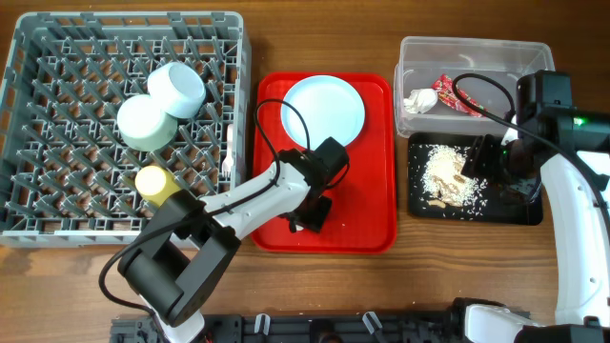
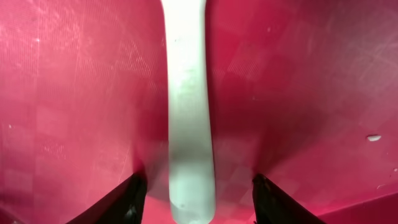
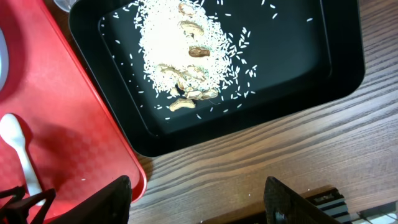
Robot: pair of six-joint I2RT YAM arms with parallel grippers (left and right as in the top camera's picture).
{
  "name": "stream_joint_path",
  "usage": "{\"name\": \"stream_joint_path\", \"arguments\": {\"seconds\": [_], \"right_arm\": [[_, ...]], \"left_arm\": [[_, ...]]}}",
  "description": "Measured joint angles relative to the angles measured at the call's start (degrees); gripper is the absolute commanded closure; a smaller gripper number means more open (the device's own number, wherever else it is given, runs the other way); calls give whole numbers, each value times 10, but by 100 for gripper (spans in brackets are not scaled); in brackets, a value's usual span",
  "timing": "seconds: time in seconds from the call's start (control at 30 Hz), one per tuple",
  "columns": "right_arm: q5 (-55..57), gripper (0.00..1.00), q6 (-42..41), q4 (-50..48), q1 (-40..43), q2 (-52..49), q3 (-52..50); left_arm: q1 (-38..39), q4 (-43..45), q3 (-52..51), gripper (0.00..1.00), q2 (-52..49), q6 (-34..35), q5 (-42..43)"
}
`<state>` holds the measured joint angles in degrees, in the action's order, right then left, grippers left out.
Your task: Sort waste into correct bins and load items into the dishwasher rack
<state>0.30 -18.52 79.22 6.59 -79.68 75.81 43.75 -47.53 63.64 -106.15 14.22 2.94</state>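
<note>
My left gripper [image 1: 310,215] is low over the flat red serving tray [image 1: 367,224], open, its fingers [image 2: 196,200] either side of a white plastic spoon handle [image 2: 189,124] without touching it. The spoon [image 3: 18,149] lies on the red tray. The white plate [image 1: 322,110] sits at the tray's far end. The light blue bowl [image 1: 178,88], pale green bowl [image 1: 146,122] and yellow cup [image 1: 155,183] are in the grey rack [image 1: 57,191]. The napkin [image 1: 420,99] and wrapper [image 1: 456,95] lie in the clear tub [image 1: 477,48]. Food scraps [image 1: 448,176] lie in the black tray [image 1: 515,211]. My right gripper [image 3: 199,199] is open and empty. The fork is in the grey rack.
The right arm [image 1: 572,238] rises from the front right and reaches over the black tray [image 3: 298,81]. A black cable [image 1: 272,133] loops over the red tray's left edge. Bare wooden table [image 3: 280,149] shows between the black tray and the front edge.
</note>
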Motion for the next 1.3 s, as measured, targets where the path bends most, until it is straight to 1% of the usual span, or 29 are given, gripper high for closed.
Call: {"name": "stream_joint_path", "arguments": {"seconds": [0.07,0.1,0.13,0.2,0.23,0.27,0.3,0.37,0.43,0.47,0.5,0.57,0.7,0.73,0.77,0.8,0.83,0.87,0.93,0.97,1.03,1.07,1.1,1.13,1.2,1.27,1.3], "right_arm": [[0,32,0,2,0,0,0],[0,31,0,3,0,0,0],[0,31,0,3,0,0,0],[0,32,0,4,0,0,0],[0,31,0,3,0,0,0],[0,31,0,4,0,0,0],[0,31,0,4,0,0,0],[0,32,2,4,0,0,0],[0,31,2,4,0,0,0],[0,32,2,4,0,0,0],[0,31,2,5,0,0,0],[0,31,2,5,0,0,0],[0,31,2,5,0,0,0],[0,31,2,5,0,0,0],[0,32,2,5,0,0,0],[0,32,2,5,0,0,0],[0,31,2,5,0,0,0],[0,31,2,5,0,0,0],[0,31,2,5,0,0,0],[0,31,2,5,0,0,0],[0,32,2,5,0,0,0],[0,31,2,5,0,0,0],[0,31,2,5,0,0,0],[0,31,2,5,0,0,0],[0,32,2,5,0,0,0],[0,31,2,5,0,0,0],[0,31,2,5,0,0,0]], "left_arm": [[0,0,-1,58,1,-2,0],[0,0,-2,59,1,-3,0],[0,0,-2,62,1,-2,0],[0,0,-3,71,1,-2,0],[0,0,-3,80,1,-4,0],[0,0,-3,86,1,-2,1],[0,-1,-3,88,1,-1,2],[0,-1,-3,96,2,-2,5],[0,-2,-3,96,5,-3,11],[-1,1,6,96,29,-2,19],[-1,4,7,96,33,-2,19],[0,-2,-9,96,8,-2,19],[0,-3,-11,96,5,-2,19],[0,-3,-11,96,5,-2,19],[0,-3,-11,93,5,-2,19],[0,-5,-10,75,5,-2,19],[0,-9,-7,73,5,-2,19],[0,-12,9,67,6,-2,19],[0,0,37,60,7,1,19],[-1,31,54,51,8,2,19],[-1,90,66,56,10,27,19],[-1,116,67,49,10,48,19],[0,137,67,48,10,63,14],[-1,145,67,50,10,74,3],[-1,157,67,49,10,111,-51],[-3,165,67,47,9,126,-86],[-3,167,67,42,6,129,-97]]}}
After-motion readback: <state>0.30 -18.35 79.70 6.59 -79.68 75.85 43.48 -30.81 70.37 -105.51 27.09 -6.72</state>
